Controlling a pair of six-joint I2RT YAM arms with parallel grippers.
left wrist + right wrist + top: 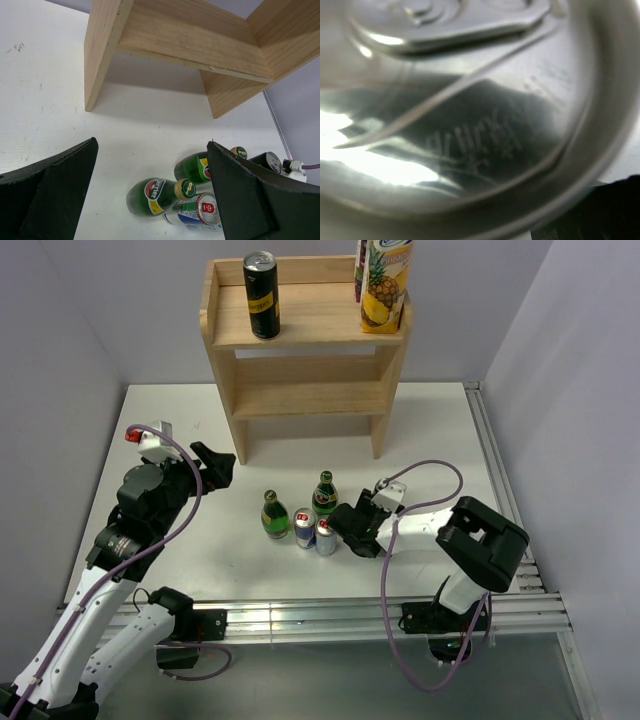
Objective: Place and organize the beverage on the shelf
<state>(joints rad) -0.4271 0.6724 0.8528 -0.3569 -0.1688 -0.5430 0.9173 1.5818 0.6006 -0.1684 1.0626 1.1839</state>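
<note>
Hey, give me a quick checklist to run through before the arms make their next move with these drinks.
1. Left gripper open and empty: ok.
2. Right gripper hold on the silver-lidded can filling its wrist view: cannot tell.
3. Room on the light wooden shelf top tier beside the tall black can: ok.
4. Green glass bottles and slim blue-and-silver cans upright on the white table: ok.

I see one black can (262, 295) upright on shelf (310, 398) top, 11 o'clock. Green bottles (275, 515) (324, 494) and slim cans (305, 528) (326, 537) stand clustered at its 6 o'clock.
</note>
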